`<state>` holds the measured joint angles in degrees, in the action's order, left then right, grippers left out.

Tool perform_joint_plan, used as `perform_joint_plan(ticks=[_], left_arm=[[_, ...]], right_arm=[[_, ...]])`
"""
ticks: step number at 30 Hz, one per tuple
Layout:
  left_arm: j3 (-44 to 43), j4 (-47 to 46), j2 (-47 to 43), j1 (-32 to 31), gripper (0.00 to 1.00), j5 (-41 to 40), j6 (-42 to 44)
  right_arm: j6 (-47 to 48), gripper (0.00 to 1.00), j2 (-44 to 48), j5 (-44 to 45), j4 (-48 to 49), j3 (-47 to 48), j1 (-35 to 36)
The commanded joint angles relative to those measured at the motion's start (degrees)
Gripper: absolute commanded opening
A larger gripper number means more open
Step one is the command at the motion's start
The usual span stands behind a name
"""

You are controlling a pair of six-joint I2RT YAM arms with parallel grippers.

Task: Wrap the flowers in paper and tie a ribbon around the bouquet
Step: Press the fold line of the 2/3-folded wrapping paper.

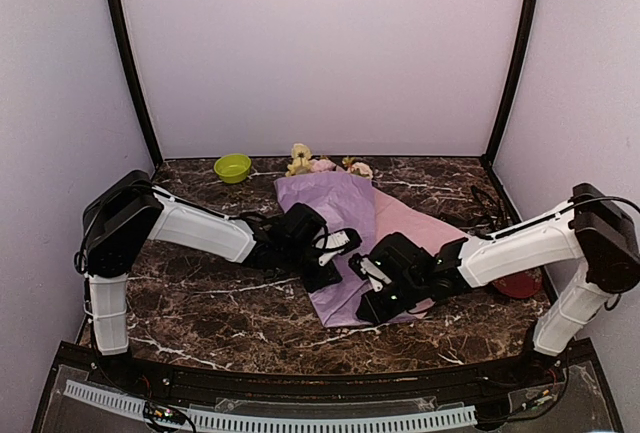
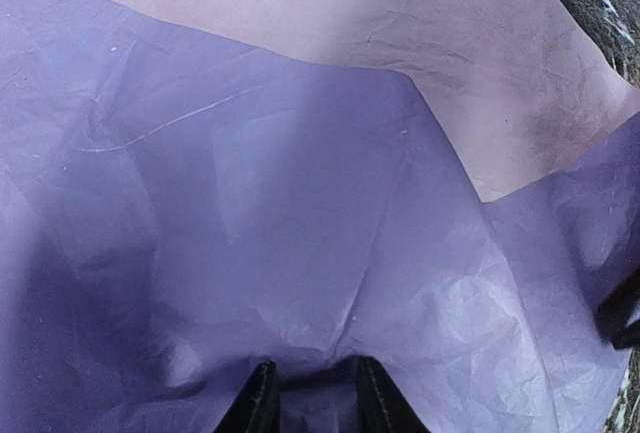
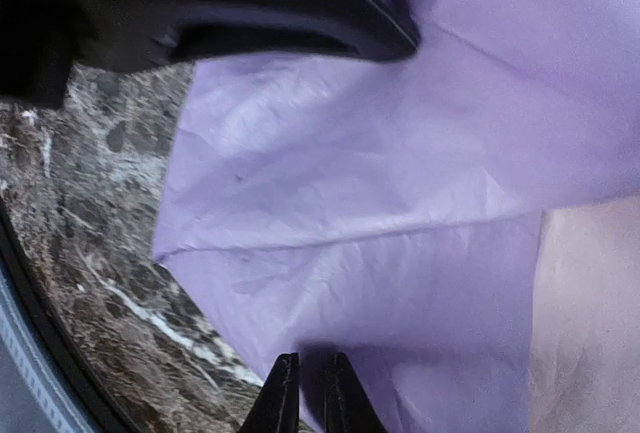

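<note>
Lilac paper [image 1: 330,208] lies folded over the flowers [image 1: 310,163] on the table [image 1: 200,298], with only the blooms peeping out at the far end; we judge the wrapping half done. The left gripper [image 2: 315,371] pinches a raised ridge of the sheet, seemingly to draw it across; the right gripper [image 3: 311,365], fingers nearly pressed together, moves over the near edge without holding it. The stems are hidden beneath; we cannot make out the ribbon anywhere.

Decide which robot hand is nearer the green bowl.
Left. The left hand is at the paper, right of the green bowl and nearer the table's front edge; the right hand is farther right and farther forward.
</note>
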<state>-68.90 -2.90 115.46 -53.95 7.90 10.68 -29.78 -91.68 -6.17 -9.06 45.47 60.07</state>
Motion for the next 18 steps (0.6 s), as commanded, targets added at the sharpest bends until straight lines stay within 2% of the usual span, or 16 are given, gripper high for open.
perform_joint_plan(ticks=[1,10,18], left_arm=[[1.3,4.5,0.2,-0.4,0.27,0.6,0.2],[1.2,5.3,0.3,-0.4,0.28,0.0,0.7],[1.2,6.9,0.3,-0.4,0.28,-0.9,1.3]], right_arm=[[-1.7,0.11,-1.0,3.6,-1.0,-3.7,0.1],[-7.8,0.11,0.0,8.2,-10.1,-8.3,0.1],[-12.3,0.14,4.8,11.8,-17.4,-9.8,-0.4]])
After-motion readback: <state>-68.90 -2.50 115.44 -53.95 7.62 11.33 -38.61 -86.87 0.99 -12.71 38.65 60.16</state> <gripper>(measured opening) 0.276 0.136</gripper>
